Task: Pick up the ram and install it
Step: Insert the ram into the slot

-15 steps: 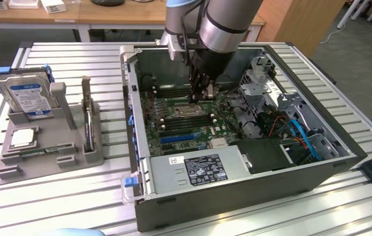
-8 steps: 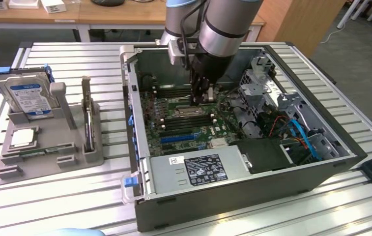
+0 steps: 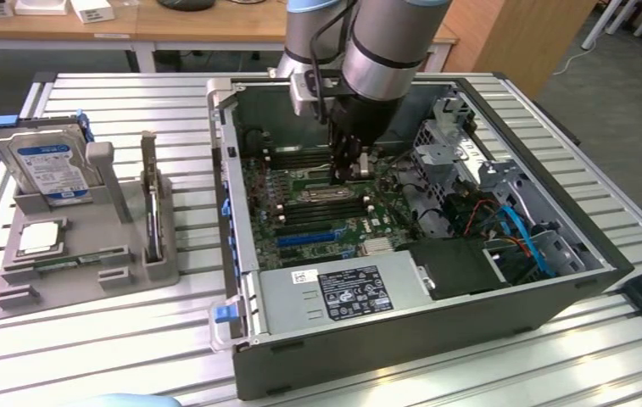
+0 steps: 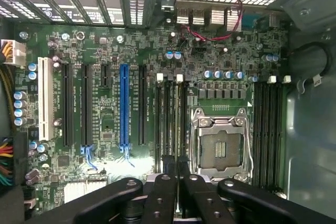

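My gripper (image 3: 349, 172) reaches down inside the open computer case (image 3: 242, 254), low over the green motherboard (image 4: 105, 40). Its black fingers (image 4: 167, 182) are shut, and a thin dark strip between them, seen edge-on, looks like the ram (image 4: 177, 162). The strip runs in line with the black memory slots (image 4: 168, 114) beside the silver processor socket (image 4: 220, 140). A second green ram stick (image 3: 72, 259) lies flat on the grey holder (image 3: 83, 284) at the exterior view's left.
The holder also carries a silver hard drive with a blue label (image 3: 49, 165), a tall dark upright card (image 3: 153, 199) and a square chip (image 3: 40, 237). Inside the case are the power supply (image 3: 343, 292), a metal drive cage (image 3: 456, 136) and blue cables (image 3: 524, 233).
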Available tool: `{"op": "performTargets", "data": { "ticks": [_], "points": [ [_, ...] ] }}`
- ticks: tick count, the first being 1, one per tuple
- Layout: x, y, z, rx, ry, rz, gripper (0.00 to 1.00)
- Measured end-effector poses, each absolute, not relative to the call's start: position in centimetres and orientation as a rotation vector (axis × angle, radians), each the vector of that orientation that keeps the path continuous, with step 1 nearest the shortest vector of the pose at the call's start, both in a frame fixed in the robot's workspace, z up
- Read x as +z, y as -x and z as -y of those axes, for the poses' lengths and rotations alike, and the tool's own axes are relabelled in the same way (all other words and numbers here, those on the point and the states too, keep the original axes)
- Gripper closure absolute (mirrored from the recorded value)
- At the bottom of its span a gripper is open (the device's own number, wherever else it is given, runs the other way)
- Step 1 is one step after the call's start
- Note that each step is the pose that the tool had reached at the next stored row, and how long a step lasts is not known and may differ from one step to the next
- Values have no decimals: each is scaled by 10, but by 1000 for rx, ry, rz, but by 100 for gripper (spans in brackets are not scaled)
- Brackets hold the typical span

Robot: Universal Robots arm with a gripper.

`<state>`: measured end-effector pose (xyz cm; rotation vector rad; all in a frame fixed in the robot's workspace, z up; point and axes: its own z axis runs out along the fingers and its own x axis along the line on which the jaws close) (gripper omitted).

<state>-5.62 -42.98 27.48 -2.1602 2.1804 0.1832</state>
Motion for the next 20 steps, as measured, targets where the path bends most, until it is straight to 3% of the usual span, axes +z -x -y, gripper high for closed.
{"op": "performTargets", "data": {
  "ticks": [6,20],
  "points": [
    [273,56,418,133,2185,-2207,88],
    [261,56,418,131,2186,-2208,88]
  ]
}}
